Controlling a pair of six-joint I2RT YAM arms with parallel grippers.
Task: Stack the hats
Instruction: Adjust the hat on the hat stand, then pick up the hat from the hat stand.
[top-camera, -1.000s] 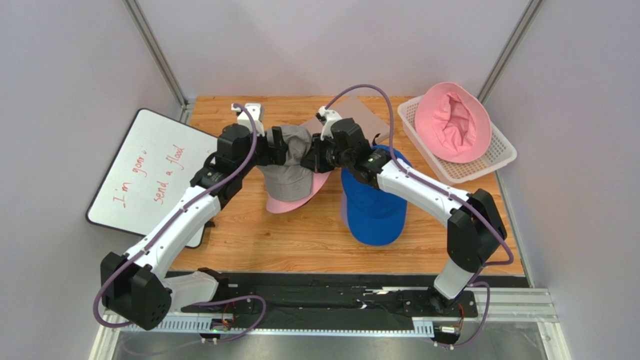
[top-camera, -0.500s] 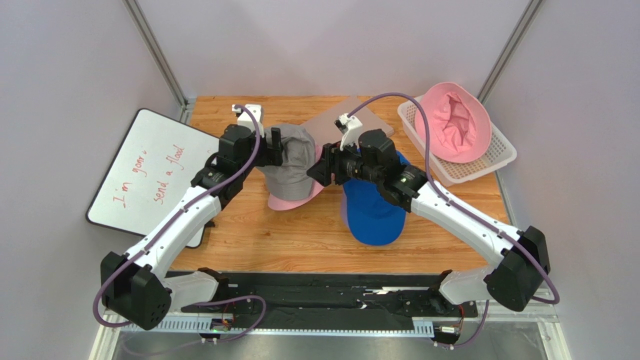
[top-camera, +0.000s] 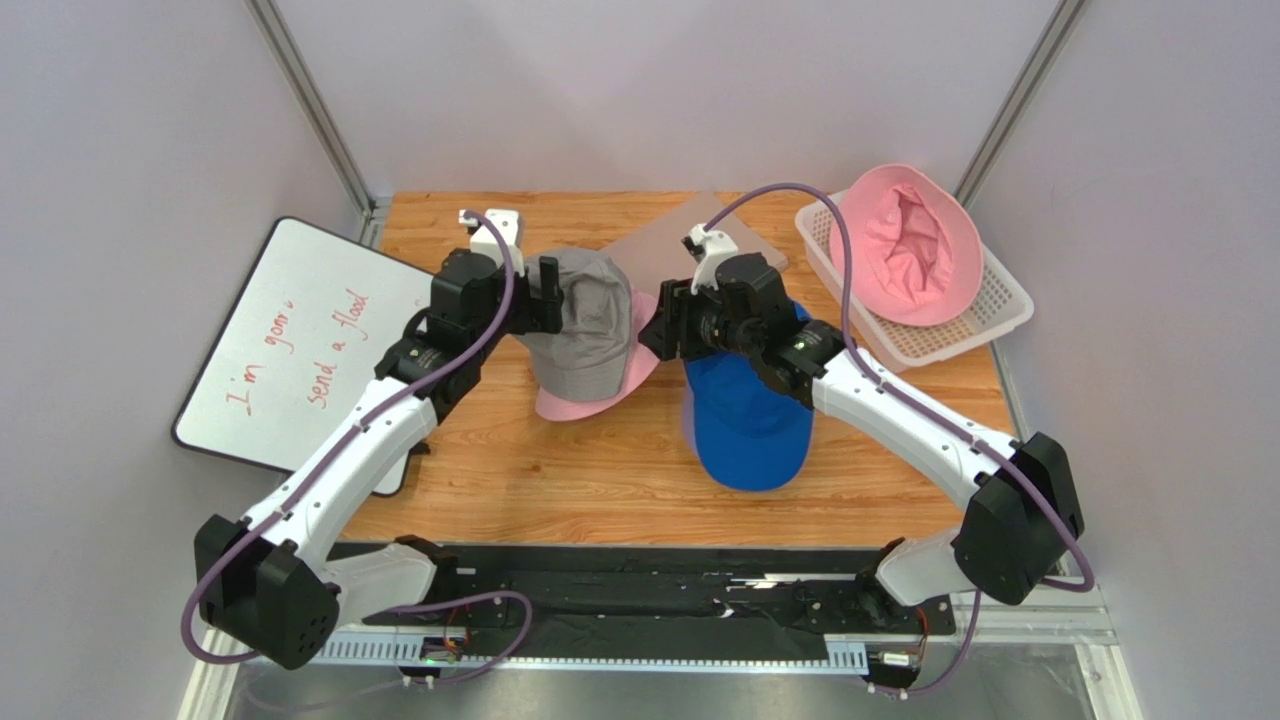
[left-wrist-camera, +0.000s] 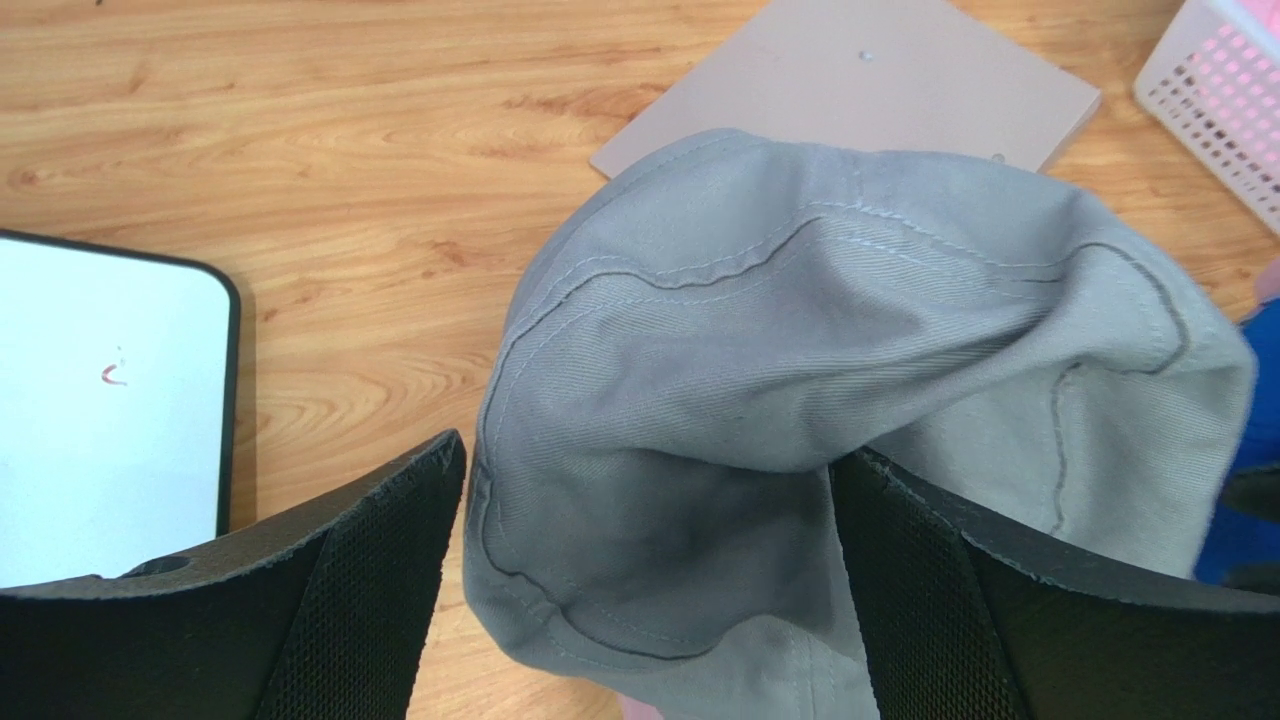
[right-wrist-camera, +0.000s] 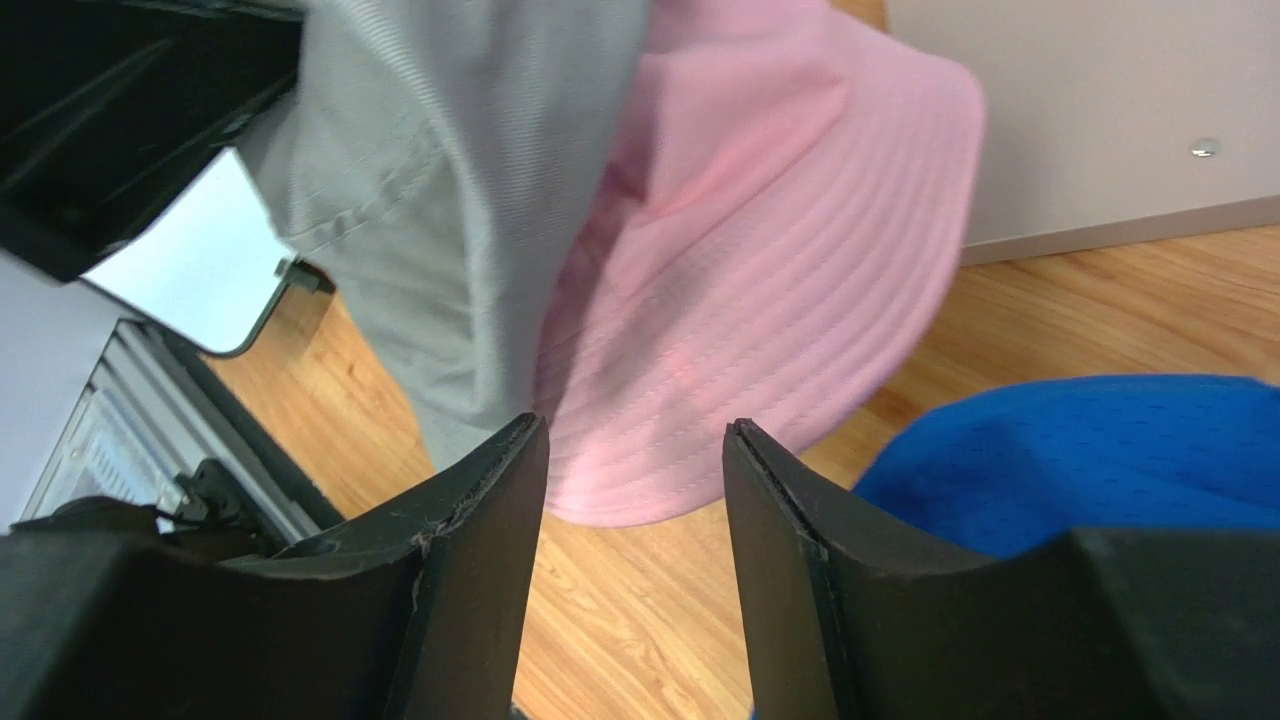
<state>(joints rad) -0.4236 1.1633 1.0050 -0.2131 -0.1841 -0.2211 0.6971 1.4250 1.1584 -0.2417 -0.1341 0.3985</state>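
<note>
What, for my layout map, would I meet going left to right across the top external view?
White whiteboard with red writing → grey fabric hat → blue baseball cap → pink fabric bucket hat in the white plastic mesh basket.

You had the grey hat (top-camera: 583, 308) slumped and creased on top of the pink hat (top-camera: 576, 402), whose rounded, stitched brim stuck out from under it on the near side and the right. The pair lay on the wooden tabletop (top-camera: 601, 480) around its middle. Just beside them on the right you had the blue cap (top-camera: 747, 428), of fine mesh fabric, lying flat and stretching toward the near edge. Your pink bucket hat (top-camera: 906, 243) sat upturned, hollow facing up, in the white basket (top-camera: 984, 323) at the far right corner, well apart from the others.
</note>
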